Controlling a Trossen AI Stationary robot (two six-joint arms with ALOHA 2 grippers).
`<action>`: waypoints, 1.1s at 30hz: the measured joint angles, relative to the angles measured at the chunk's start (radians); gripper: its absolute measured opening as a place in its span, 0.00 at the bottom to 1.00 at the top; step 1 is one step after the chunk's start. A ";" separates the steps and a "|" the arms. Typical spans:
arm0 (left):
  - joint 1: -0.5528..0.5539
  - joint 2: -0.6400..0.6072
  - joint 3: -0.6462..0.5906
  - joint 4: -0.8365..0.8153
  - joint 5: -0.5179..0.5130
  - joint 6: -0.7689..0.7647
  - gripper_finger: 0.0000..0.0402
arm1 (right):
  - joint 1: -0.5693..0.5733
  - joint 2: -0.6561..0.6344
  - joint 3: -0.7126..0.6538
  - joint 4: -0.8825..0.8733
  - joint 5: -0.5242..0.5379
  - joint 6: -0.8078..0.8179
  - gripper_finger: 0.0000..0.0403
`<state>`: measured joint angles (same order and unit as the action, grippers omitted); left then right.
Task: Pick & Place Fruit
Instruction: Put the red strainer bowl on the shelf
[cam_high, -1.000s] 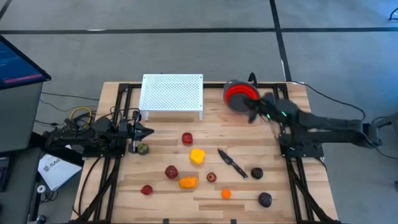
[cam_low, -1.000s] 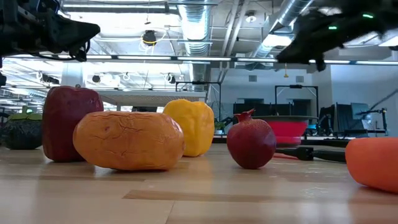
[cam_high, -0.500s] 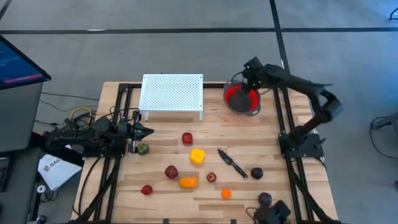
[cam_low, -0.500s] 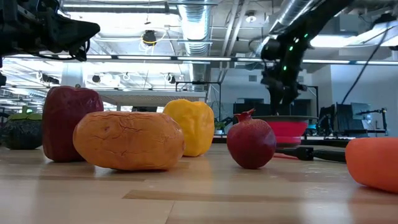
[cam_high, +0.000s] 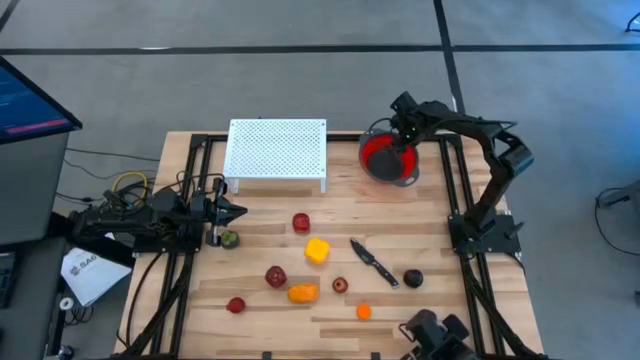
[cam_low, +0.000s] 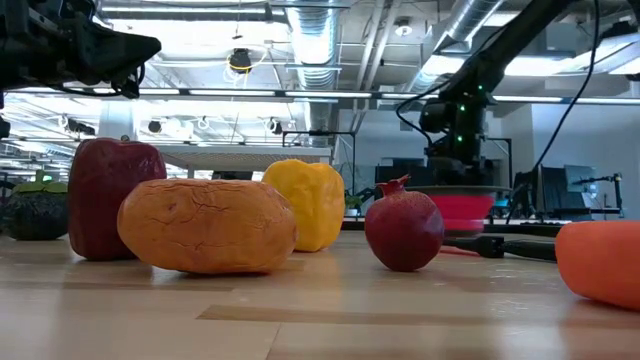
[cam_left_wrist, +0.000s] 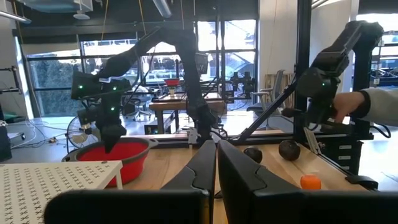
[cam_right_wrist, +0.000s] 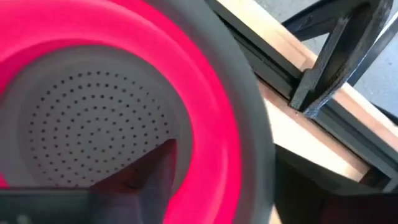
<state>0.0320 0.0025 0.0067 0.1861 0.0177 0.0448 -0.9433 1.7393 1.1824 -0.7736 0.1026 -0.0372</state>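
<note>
Several toy fruit pieces lie on the wooden table: a red one (cam_high: 301, 222), a yellow one (cam_high: 317, 250), an orange one (cam_high: 303, 293), a dark one (cam_high: 413, 278) and an olive one (cam_high: 231, 239). The red colander (cam_high: 385, 158) stands at the far right. My right gripper (cam_high: 404, 142) points down over it, open, one finger (cam_right_wrist: 149, 171) inside the bowl and the grey rim (cam_right_wrist: 249, 124) running between the fingers. My left gripper (cam_high: 228, 211) is shut and waits level at the table's left, touching nothing. My right gripper straddles the colander's grey rim (cam_right_wrist: 245, 143) at its far right part, from above and pointing down. One finger is inside the bowl. Whether either finger touches the rim, I cannot tell. The colander stands on the table.
A white perforated rack (cam_high: 277, 152) stands at the far middle. A black-handled knife (cam_high: 372, 260) lies right of the yellow fruit. At the near right edge a person's hand (cam_left_wrist: 348, 106) holds a dark tool (cam_high: 435, 335) above a dark fruit (cam_left_wrist: 289, 149).
My right gripper has swung from beside the colander toward the table's far edge, tipped from nearly level to pointing down, and sunk to the colander's rim. The person's dark tool has come in over the dark purple fruit at the near right edge.
</note>
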 joint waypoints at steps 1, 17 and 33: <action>0.000 0.000 0.000 0.000 0.000 0.000 0.03 | 0.001 0.000 0.000 0.000 0.000 0.000 0.47; 0.000 0.000 0.000 0.003 0.001 0.000 0.03 | -0.049 -0.116 -0.001 -0.003 -0.228 0.053 0.04; 0.000 0.000 0.000 0.003 0.002 0.000 0.03 | -0.005 -0.369 -0.001 0.249 -0.681 0.212 0.04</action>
<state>0.0322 0.0027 0.0064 0.1890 0.0194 0.0444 -0.9484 1.3698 1.1816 -0.5245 -0.5784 0.1748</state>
